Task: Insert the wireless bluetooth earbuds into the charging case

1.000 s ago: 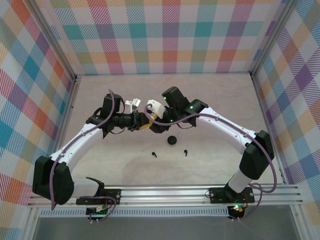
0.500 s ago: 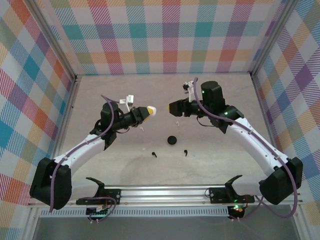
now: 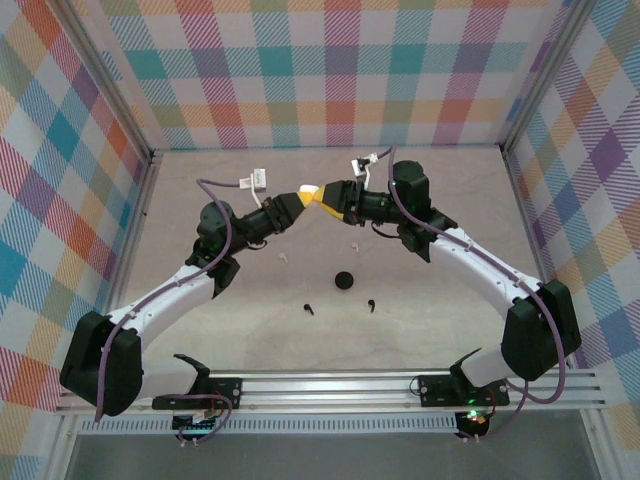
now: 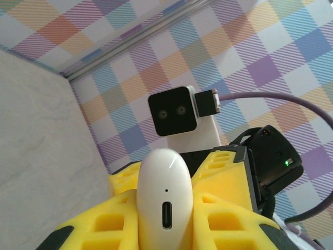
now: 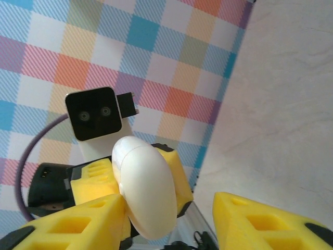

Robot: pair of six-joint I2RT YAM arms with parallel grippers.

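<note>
1. Upper centre of the top view, raised off the worktop (image 3: 470,200), the left gripper (image 3: 297,201) and right gripper (image 3: 330,196) meet tip to tip.
2. Left gripper: its yellow pads are pinching the white charging case (image 4: 165,195), with the charging port (image 4: 165,214) facing its own wrist camera.
3. Right gripper: its jaws are spread. In the right wrist view the case sits between them, close against one finger and well apart from the other.
4. The case lid is shut, and its seam (image 5: 136,150) is visible.
5. The step in hand is judged to be a two-arm hold to open or pass the case. Centre the right jaws on the case before closing, and close slowly; the smooth shell may slip or twist.
6. Two white earbuds (image 3: 283,258) (image 3: 353,244) and two black earbuds (image 3: 308,308) (image 3: 371,303) lie on the worktop, lower centre, near a black round case (image 3: 344,279). None is inserted yet.
</note>
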